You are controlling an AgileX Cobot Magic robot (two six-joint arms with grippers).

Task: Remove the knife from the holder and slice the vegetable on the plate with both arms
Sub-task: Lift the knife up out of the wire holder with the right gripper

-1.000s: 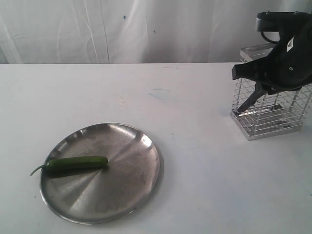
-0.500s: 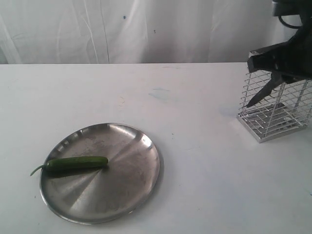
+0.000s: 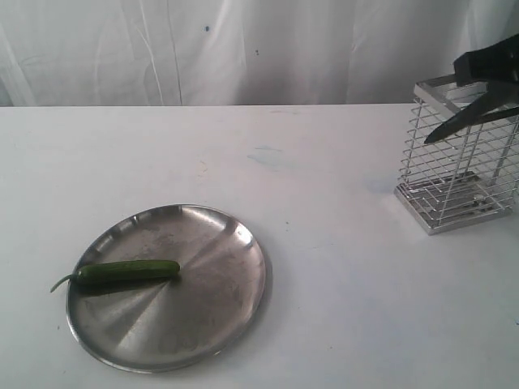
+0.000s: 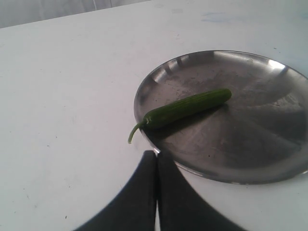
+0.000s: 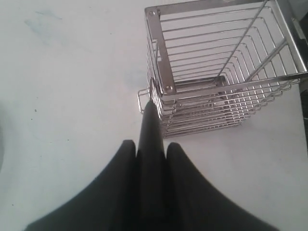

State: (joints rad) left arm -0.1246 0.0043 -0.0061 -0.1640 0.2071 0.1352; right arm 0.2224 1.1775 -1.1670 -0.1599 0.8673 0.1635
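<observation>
The knife (image 3: 470,120) is pinched in the right tool (image 5: 150,146), ready for carrying. On the worktop (image 3: 324,284), the plate (image 3: 243,243) lies well apart from the holder (image 3: 454,186), whose rim the blade slants past. The vegetable (image 3: 130,270) rests flat for slicing. The left tool (image 4: 156,163), closed and empty, hovers near its stem, probably to steady it.

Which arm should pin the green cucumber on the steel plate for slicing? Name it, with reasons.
Left. The left end effector, shut, hovers beside the round stainless-steel plate, near the slender green cucumber; the right end effector grips the dark-bladed knife at the silver wire holder.
</observation>
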